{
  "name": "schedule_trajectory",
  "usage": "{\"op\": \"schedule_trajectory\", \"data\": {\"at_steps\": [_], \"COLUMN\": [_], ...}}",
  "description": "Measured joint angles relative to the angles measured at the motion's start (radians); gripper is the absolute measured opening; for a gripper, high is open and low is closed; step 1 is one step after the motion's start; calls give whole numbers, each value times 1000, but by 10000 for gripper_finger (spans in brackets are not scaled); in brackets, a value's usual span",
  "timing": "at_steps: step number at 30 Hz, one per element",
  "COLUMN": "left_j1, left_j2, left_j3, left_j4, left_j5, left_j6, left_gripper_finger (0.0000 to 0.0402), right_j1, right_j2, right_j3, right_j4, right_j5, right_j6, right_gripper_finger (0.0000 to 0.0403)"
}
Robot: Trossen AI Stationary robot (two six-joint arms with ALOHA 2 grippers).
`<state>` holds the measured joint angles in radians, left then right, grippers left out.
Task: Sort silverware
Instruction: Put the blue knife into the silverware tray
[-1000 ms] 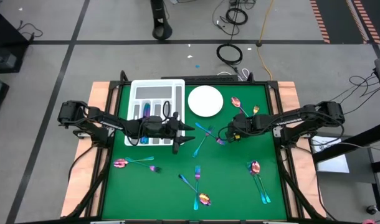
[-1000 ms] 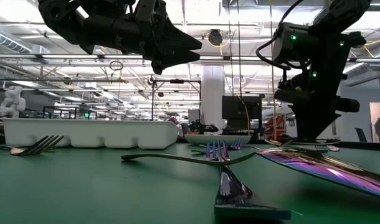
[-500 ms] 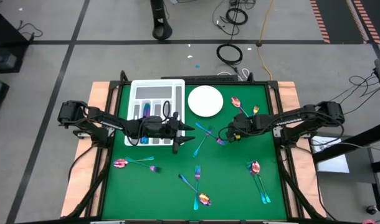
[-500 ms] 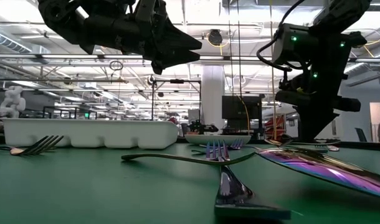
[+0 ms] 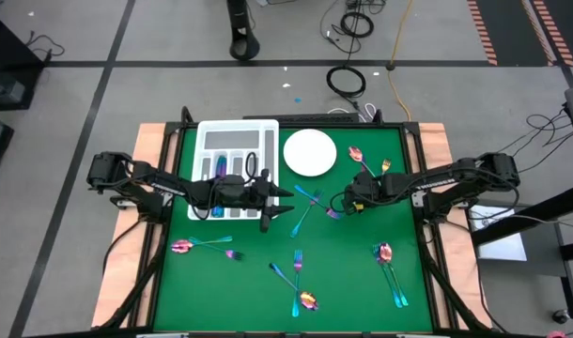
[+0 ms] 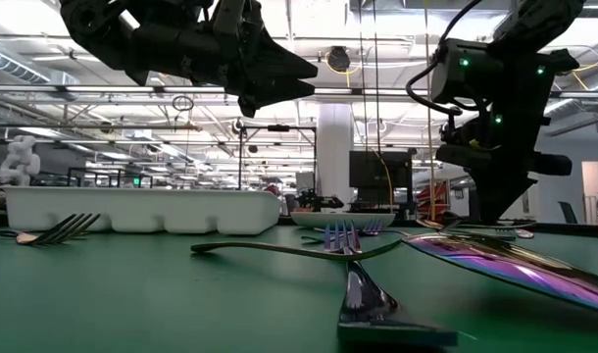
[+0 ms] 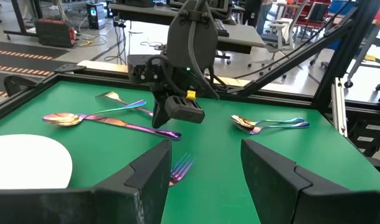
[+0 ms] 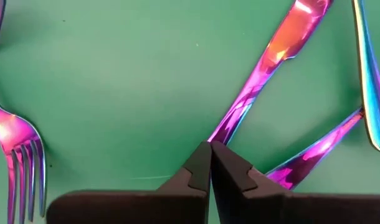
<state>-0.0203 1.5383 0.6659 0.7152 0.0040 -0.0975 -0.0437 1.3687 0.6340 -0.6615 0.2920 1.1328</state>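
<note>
Right gripper (image 8: 210, 163) is down at the green table (image 5: 352, 282), right of centre, fingers pinched fully together on the handle end of a pink-purple knife (image 8: 265, 68). The knife lies flat on the mat; can't tell if it's actually clamped or just touched at the tip. In the right wrist view a fork (image 8: 19, 155) lies beside that gripper, tines toward the camera, plus another pink handle (image 8: 314, 149) and a blue blade-like piece (image 8: 369, 81) close on the other side of the knife.

Left gripper (image 7: 202, 174) hovers above the table, just in front of the white divided tray (image 5: 238, 150), jaws half open, nothing between them. Low view shows it well off the surface.

Silverware is scattered:
- fork pair (image 5: 308, 202) crossed near the table centre, between the two grippers
- spoon and fork (image 5: 360, 158) near the back edge, right of the round white plate (image 5: 310, 152)
- spoon with fork (image 5: 197, 247) toward the left edge, front half
- fork, spoon and another piece (image 5: 298, 282) near the front edge, middle
- spoon plus two pieces (image 5: 388, 268) toward the front right corner
- at least one iridescent piece (image 5: 220, 167) already in a tray slot

Tray sits at the back left of the table, the plate just right of it.
</note>
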Motion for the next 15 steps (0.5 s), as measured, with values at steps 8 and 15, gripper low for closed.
{"op": "schedule_trajectory", "data": {"at_steps": [8, 15], "left_j1": [0, 0], "left_j2": [0, 0], "left_j3": [0, 0], "left_j4": [0, 0], "left_j5": [0, 0], "left_j6": [0, 0], "left_gripper_finger": [194, 194], "right_j1": [11, 45], "right_j2": [-1, -2], "right_j3": [-67, -67], "right_j4": [117, 116], "right_j5": [7, -29], "right_j6": [10, 44], "right_gripper_finger": [0, 0]}}
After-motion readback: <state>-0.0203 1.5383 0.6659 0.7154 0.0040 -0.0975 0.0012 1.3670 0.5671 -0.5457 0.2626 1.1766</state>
